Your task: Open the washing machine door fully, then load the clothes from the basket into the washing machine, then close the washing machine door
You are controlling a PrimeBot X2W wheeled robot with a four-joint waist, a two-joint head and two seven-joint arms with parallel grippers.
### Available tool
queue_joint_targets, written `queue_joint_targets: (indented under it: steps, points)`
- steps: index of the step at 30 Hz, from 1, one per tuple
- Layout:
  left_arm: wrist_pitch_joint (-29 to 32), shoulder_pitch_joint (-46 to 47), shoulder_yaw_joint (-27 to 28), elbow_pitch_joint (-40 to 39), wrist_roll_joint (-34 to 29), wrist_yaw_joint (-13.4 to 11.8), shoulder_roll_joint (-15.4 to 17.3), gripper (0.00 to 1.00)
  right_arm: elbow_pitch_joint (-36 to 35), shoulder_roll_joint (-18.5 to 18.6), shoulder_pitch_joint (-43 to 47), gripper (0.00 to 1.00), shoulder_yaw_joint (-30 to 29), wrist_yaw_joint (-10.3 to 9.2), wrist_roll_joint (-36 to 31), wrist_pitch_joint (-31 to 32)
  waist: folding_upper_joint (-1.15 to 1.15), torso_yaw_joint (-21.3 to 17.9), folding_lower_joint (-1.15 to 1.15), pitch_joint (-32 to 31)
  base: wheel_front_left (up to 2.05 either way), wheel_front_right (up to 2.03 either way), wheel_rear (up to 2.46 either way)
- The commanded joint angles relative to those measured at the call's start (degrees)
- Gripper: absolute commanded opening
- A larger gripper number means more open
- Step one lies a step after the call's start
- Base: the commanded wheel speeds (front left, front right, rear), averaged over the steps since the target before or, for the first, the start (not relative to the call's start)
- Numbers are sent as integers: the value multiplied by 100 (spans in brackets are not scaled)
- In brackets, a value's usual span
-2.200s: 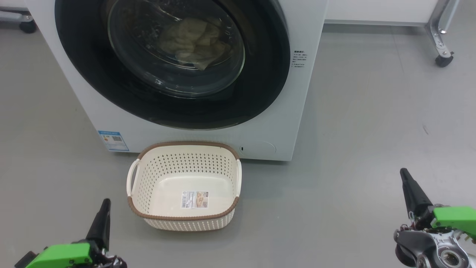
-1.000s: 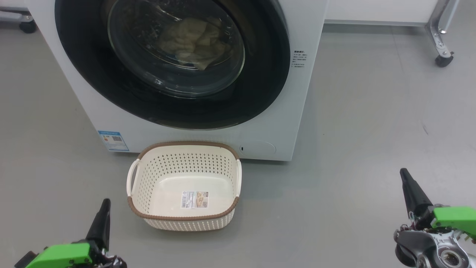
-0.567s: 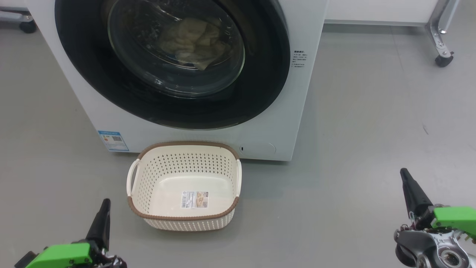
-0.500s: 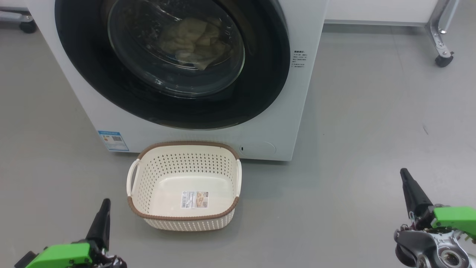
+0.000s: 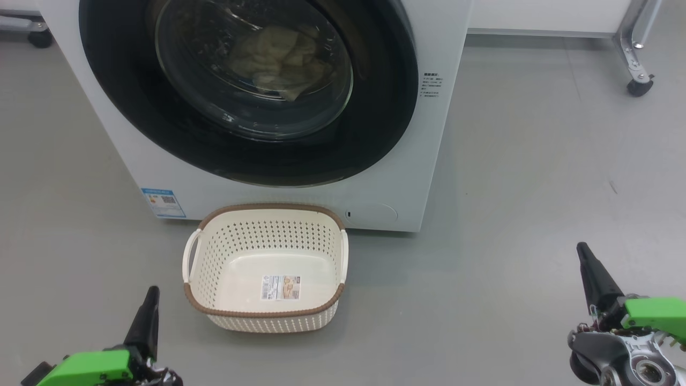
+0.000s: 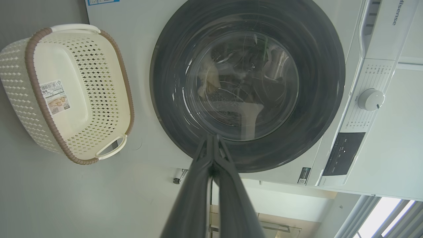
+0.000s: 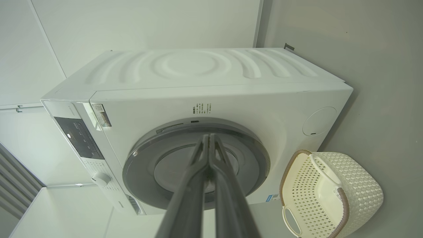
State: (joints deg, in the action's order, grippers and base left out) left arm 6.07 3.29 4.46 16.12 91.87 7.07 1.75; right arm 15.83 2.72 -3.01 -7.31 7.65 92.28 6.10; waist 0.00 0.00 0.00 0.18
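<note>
The white washing machine (image 5: 375, 177) fills the top of the head view, its round black-ringed door (image 5: 386, 107) closed flat against the front. Pale yellow clothes (image 5: 278, 59) lie inside the drum behind the glass. On the floor just in front stands the cream basket (image 5: 265, 209) with a brown rim, holding only a label sticker. My left gripper (image 5: 151, 292) is shut at the lower left, a little left of the basket. At the lower right, my right gripper (image 5: 581, 247) is shut too, well away from the basket. The wrist views show the door (image 6: 317, 66) (image 7: 257, 155) closed and each pair of fingers pressed together, holding nothing.
Grey floor spreads on both sides of the machine. A metal frame leg on a black caster (image 5: 640, 86) stands at the far right, and another caster (image 5: 40, 37) sits at the far left behind the machine.
</note>
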Motion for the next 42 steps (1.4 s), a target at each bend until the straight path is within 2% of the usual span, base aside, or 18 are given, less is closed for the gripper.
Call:
queue_joint_targets:
  steps: [1, 42]
  points:
    - [40, 290, 205, -207, 31, 42, 112, 0, -181, 25, -317, 0, 86, -16, -6, 33, 0, 0, 0, 0, 0, 0, 0]
    - [40, 290, 205, -208, 31, 42, 112, 0, -180, 20, -318, 0, 79, -16, -12, 38, 0, 0, 0, 0, 0, 0, 0]
